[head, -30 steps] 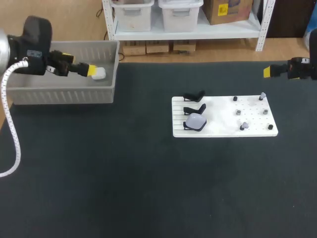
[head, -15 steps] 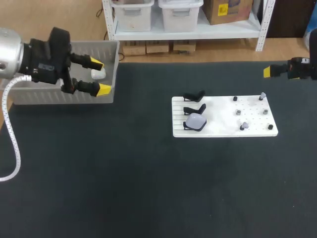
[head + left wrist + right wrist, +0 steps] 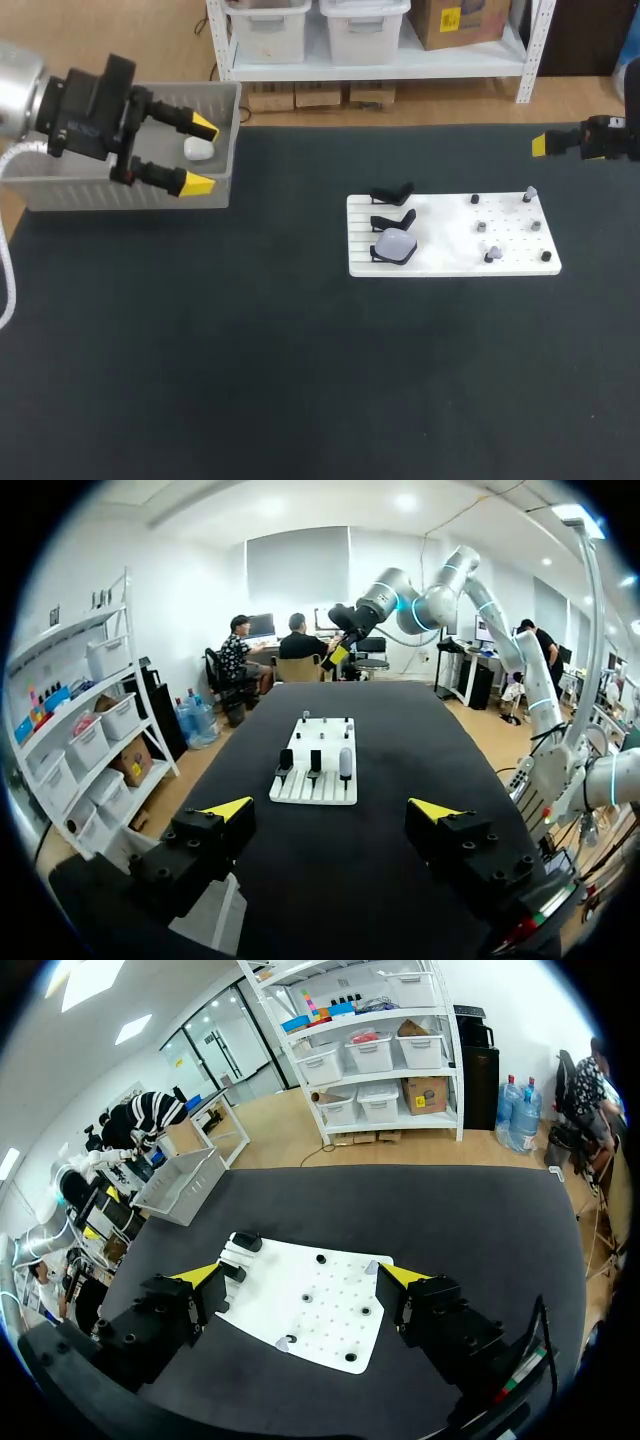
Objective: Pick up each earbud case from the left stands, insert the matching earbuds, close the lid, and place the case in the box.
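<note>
Earbud case [image 3: 198, 150], white, lies inside the grey box [image 3: 70, 190] at the table's ten o'clock. My left gripper [image 3: 201, 155] is spread wide over the box's corner, holding nothing. I judge the drop done. I should rise clear of the wall before swinging to the lavender case [image 3: 395, 246] on its stand [image 3: 378, 256] at three o'clock. Right gripper [image 3: 300, 1274] hangs unclenched, empty, at two o'clock.

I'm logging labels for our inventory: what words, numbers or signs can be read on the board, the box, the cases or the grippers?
No text is legible.
White board: no print shows.
Grey box: no print shows.
Earbud case on its stand: plain.
Left gripper: any marks on its black housing are too blurred to read.
</note>
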Controlling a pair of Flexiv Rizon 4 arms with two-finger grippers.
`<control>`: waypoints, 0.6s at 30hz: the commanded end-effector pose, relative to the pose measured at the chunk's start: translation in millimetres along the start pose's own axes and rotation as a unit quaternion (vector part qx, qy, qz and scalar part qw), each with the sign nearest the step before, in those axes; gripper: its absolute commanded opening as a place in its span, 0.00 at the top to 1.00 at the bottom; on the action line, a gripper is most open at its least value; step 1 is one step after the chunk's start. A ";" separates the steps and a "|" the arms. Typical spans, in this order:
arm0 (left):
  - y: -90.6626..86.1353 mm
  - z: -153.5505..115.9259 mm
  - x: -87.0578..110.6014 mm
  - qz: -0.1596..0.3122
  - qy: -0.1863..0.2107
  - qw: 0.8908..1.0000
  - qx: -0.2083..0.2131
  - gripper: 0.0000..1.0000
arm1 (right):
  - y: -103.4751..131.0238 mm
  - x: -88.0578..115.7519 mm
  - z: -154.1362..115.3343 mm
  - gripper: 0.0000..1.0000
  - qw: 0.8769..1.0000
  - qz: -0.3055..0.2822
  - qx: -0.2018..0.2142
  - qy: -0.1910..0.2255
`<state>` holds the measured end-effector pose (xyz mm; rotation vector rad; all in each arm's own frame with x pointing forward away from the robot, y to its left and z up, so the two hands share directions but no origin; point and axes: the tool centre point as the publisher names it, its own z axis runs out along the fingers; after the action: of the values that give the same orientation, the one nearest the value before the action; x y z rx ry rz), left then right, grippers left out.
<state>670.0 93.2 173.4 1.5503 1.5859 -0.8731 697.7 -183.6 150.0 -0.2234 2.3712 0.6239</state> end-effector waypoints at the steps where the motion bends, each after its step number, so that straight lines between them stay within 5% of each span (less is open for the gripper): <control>1: 1.9 8.5 2.8 0.003 0.016 1.000 0.014 0.00 | -0.6 0.1 0.5 0.00 1.000 0.000 -0.001 0.000; 18: -15.0 98.4 15.1 -0.018 -0.014 0.999 0.035 0.00 | -0.6 0.1 0.5 0.00 1.000 0.000 -0.001 0.000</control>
<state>655.7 26.0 121.6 1.5585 1.5884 -0.9728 697.8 -183.6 150.0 -0.2234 2.3713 0.6239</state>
